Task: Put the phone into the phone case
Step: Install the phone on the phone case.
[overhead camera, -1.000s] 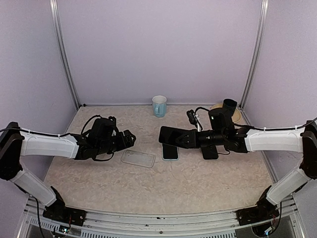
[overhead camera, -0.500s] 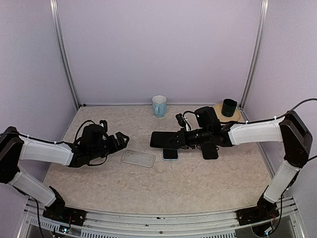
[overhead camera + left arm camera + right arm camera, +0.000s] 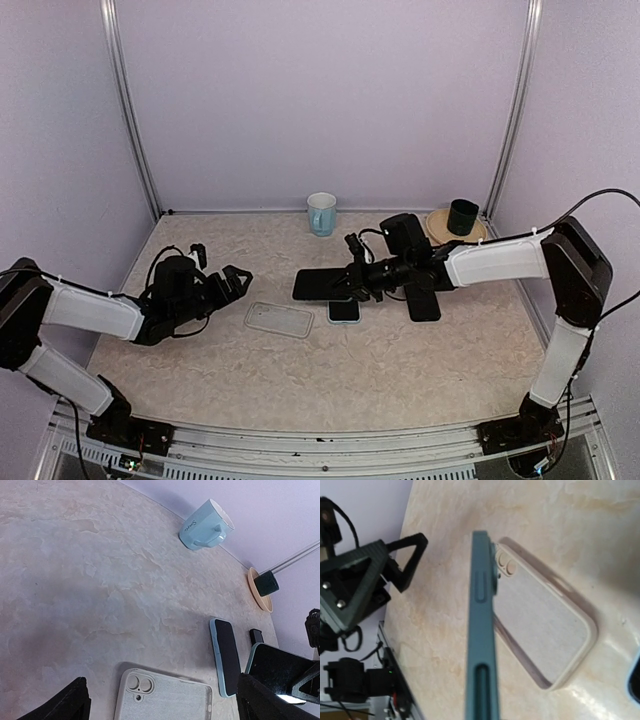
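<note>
The phone case [image 3: 279, 319] lies flat on the table, pale grey, hollow side up, with its camera cutout to the left; it also shows in the left wrist view [image 3: 162, 700] and the right wrist view [image 3: 540, 625]. My right gripper [image 3: 352, 283] is shut on the phone [image 3: 318, 285], a dark-screened phone with a teal edge, held above the table just right of and behind the case. That phone appears edge-on [image 3: 482, 645] over the case's left side in the right wrist view. My left gripper [image 3: 235, 280] stands open to the left of the case, empty.
A second, light blue phone [image 3: 343, 310] lies flat just right of the case. A black flat item [image 3: 423, 305] lies further right. A light blue mug [image 3: 321, 213] stands at the back. A black cup [image 3: 462, 216] sits on a round wooden coaster [image 3: 480, 236] at the back right.
My right arm has carried the phone leftward toward the case. My left gripper has drawn back to the left, away from the case, and opened wider.
</note>
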Robot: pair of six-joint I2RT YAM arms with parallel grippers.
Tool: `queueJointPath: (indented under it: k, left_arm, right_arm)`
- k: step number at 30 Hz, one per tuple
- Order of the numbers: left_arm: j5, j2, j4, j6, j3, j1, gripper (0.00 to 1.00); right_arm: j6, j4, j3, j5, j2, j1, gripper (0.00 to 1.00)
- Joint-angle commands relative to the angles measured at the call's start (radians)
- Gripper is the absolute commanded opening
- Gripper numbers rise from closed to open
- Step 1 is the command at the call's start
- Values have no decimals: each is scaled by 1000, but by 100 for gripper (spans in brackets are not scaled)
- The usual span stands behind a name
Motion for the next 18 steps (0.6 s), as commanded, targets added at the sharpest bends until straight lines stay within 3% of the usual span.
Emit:
queueJointPath:
  k: [1, 18]
  left_arm:
    - [30, 12, 93, 2, -31, 19, 99]
    - [113, 77, 244, -17, -82, 51, 99]
  right_arm:
    - [65, 50, 57, -40, 39, -1, 0]
    - [149, 78, 168, -90, 180, 7, 0]
